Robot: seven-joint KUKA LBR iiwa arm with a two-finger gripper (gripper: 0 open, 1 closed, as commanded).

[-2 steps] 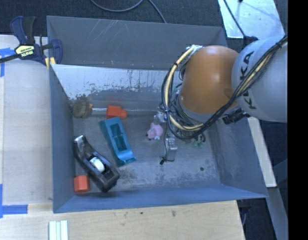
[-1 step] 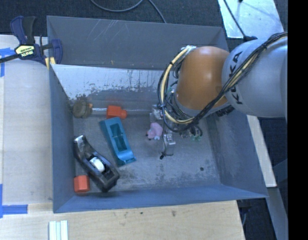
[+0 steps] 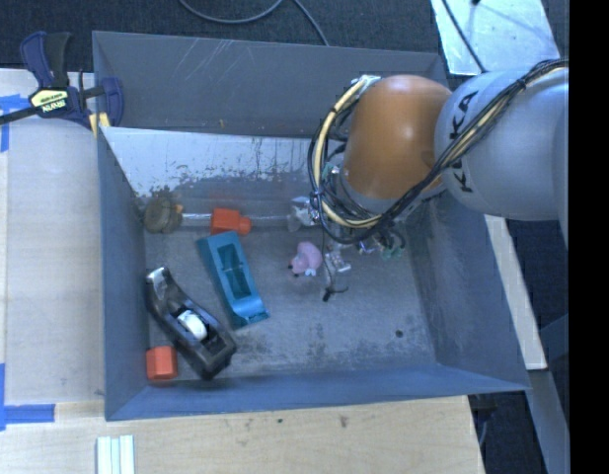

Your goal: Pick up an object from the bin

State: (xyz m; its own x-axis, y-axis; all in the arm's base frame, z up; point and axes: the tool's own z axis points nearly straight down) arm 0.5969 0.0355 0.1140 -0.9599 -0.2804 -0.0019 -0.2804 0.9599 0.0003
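Bin [image 3: 265, 87] of blue-grey metal is seen from above and a little from the side, and the arm [image 3: 501, 146] is stretched into it from the right. Under the orange cover [image 3: 398, 141] and the bundle of cables [image 3: 329, 176], the end effector [image 3: 334, 276] is held close to the bin floor, somewhat right of the middle. Whether it is spread or pressed together cannot be told, because much of it is hidden. Nothing is seen to be pinched by it.

Just beside it, on its left, a small pink object [image 3: 306, 261] of rounded shape is lying on the floor. Whether the two are touching cannot be decided. As the nearest thing, it is judged to be the likely thing of the task.

Further left a blue oblong object [image 3: 232, 277] is laid diagonally. Below it are a black tape dispenser [image 3: 189, 324] and, at its lower end, a small orange block [image 3: 161, 362]. Near the back wall a small orange piece [image 3: 230, 221] and a dull grey-green lump [image 3: 161, 213] are found, well apart from the end effector.

As for progress, only the approach is judged to be done. No object is lifted, and all things rest on the floor. The closing on one object and the lifting of it out of the bin are left to be done.
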